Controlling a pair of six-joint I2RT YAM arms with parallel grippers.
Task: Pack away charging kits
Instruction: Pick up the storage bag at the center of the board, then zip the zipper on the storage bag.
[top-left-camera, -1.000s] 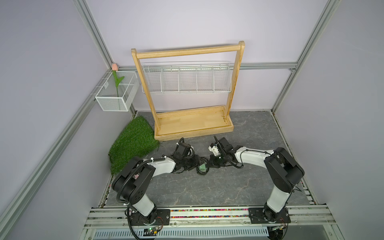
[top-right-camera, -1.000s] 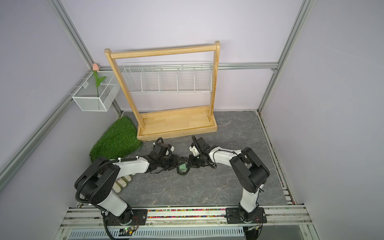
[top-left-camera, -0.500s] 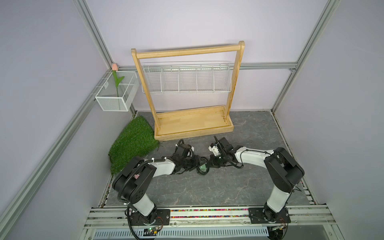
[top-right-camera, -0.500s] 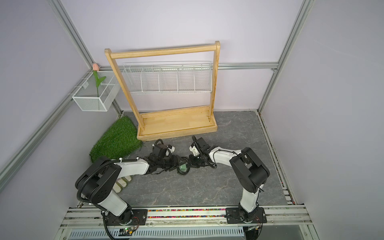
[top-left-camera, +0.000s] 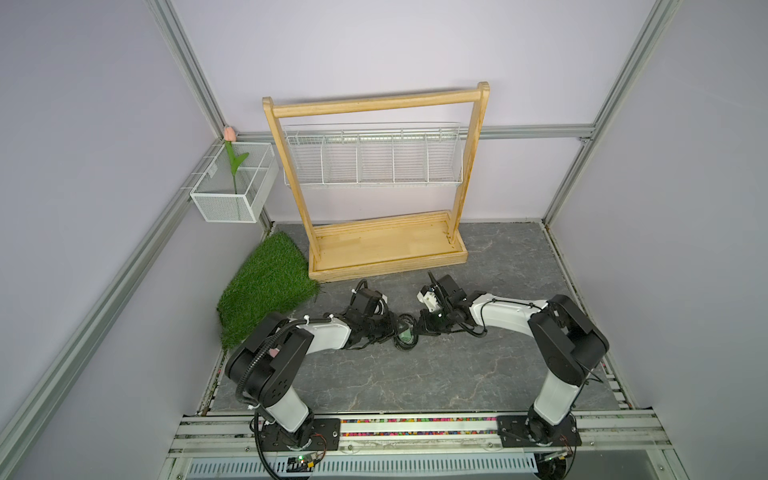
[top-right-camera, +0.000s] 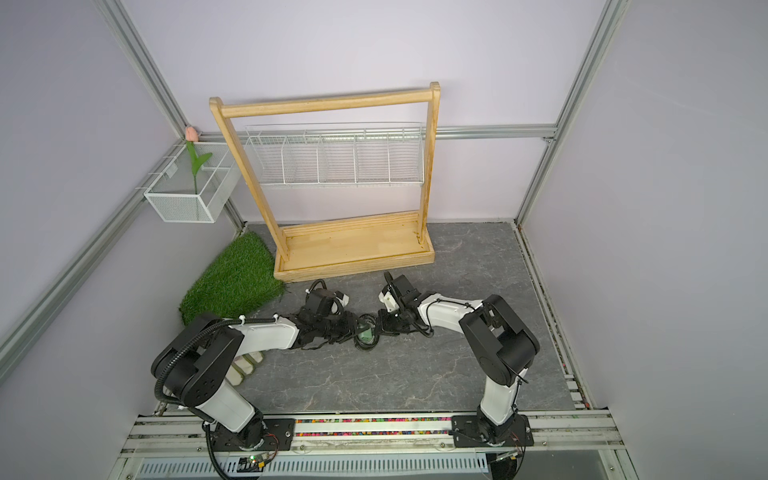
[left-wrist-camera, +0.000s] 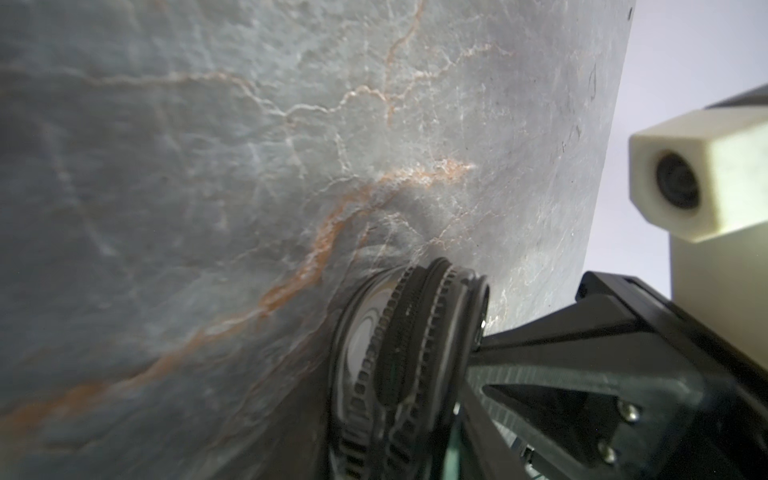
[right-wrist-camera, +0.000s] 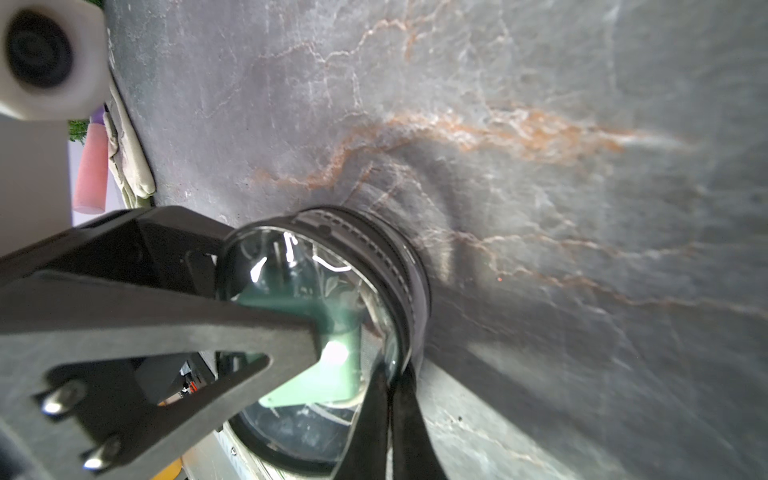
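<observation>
A clear oval pouch (top-left-camera: 405, 332) (top-right-camera: 365, 332) with a black zip rim (left-wrist-camera: 399, 332) lies on the grey slate floor between both arms. Through its clear wall (right-wrist-camera: 324, 257) shows the mint-green charger block (right-wrist-camera: 336, 332), with thin pale strands beside it. I cannot tell whether those strands are the cable. My left gripper (top-left-camera: 395, 330) reaches in from the left. One of its black fingers (right-wrist-camera: 166, 316) lies against the clear wall, so the jaws sit on the pouch body. My right gripper (right-wrist-camera: 390, 395) (top-left-camera: 422, 328) is shut on the pouch's rim from the other side.
A wooden rack (top-left-camera: 386, 245) with a white wire basket (top-left-camera: 374, 158) stands behind the arms. A green grass mat (top-left-camera: 266, 286) lies at the left. A white mesh box (top-left-camera: 232, 187) with a tulip hangs on the left wall. Pale gloves (top-right-camera: 245, 365) lie under the left arm.
The left gripper's jaws have narrowed onto the pouch, and its wrist has shifted slightly. The right arm and the pouch have stayed in place.
</observation>
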